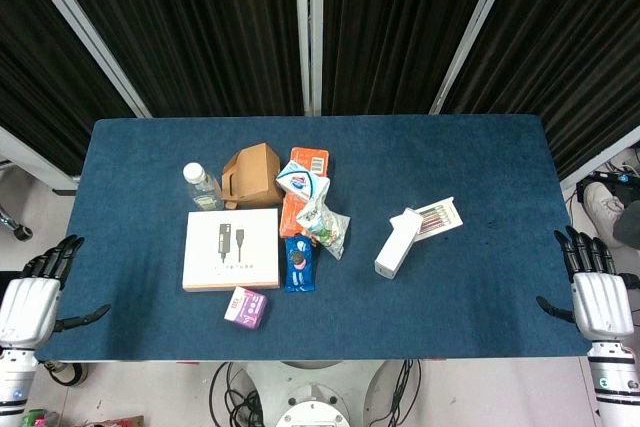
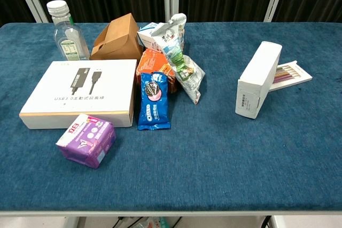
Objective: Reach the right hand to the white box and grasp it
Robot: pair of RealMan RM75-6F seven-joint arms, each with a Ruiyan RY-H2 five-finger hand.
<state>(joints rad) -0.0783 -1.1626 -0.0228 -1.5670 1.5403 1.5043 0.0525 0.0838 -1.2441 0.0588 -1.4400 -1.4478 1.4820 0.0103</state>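
White box point(image 1: 398, 243) lies on the right half of the blue table point(image 1: 480, 177), a narrow carton on its long side, one end pointing toward the robot and slightly left; in the chest view the box point(image 2: 258, 79) shows a label on that near end. Its far end rests against, or just overlaps, a flat pack with coloured stripes point(image 1: 438, 216), which sticks out to the right behind it. Nothing is touching the box apart from that pack

Right hand point(image 1: 598, 292) hangs off the table's right front corner, well apart from the box, fingers pointing away from the robot and spread, holding nothing. Left hand point(image 1: 35, 292) sits likewise off the left front corner, fingers apart and bare. Neither hand shows in the chest view

Left of the box, across a stretch of bare cloth, the other goods cluster: a crinkled snack bag point(image 1: 325, 226) resting on an orange packet point(image 1: 298, 197), a small blue and white carton point(image 1: 301, 182), a blue cookie pack point(image 1: 298, 263) lying flat, a brown cardboard box point(image 1: 252, 174), a clear bottle with a white cap point(image 1: 202, 185), a large flat white USB cable box point(image 1: 232, 248), and a small purple packet point(image 1: 246, 307) nearest the front edge
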